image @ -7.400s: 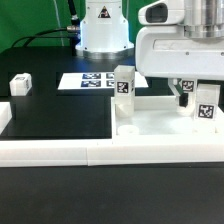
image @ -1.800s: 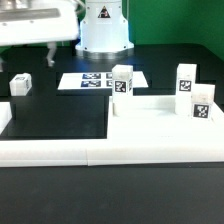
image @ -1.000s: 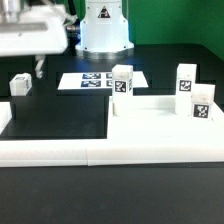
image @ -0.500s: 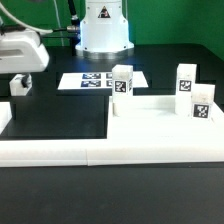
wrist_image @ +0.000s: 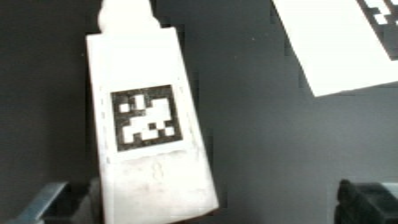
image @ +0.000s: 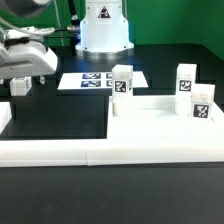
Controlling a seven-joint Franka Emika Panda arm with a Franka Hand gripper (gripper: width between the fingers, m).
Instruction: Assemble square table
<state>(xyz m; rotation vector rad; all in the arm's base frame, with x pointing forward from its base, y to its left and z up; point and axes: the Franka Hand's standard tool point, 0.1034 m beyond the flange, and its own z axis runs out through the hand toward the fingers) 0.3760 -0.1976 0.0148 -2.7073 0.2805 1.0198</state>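
The square tabletop (image: pixel 150 128) lies at the exterior view's right. Three tagged white legs stand upright on it: one at its far-left corner (image: pixel 122 80) and two at the right (image: pixel 185 78) (image: pixel 203 103). A fourth leg (image: pixel 19 90) lies loose on the black mat at the left. My gripper (image: pixel 20 82) is low over that leg and open. In the wrist view the leg (wrist_image: pixel 146 115) lies between the fingertips (wrist_image: pixel 54 200), close to one finger and far from the other. My gripper (wrist_image: pixel 212 200) does not grip it.
The marker board (image: pixel 95 80) lies at the back centre, and its corner shows in the wrist view (wrist_image: pixel 347 45). Long white border rails run along the front (image: pixel 100 152) and the left (image: pixel 4 116). The robot base (image: pixel 103 30) stands behind.
My gripper has left the tabletop, crossed to the exterior view's left and come down over the loose leg. The legs on the tabletop have shifted slightly left with it.
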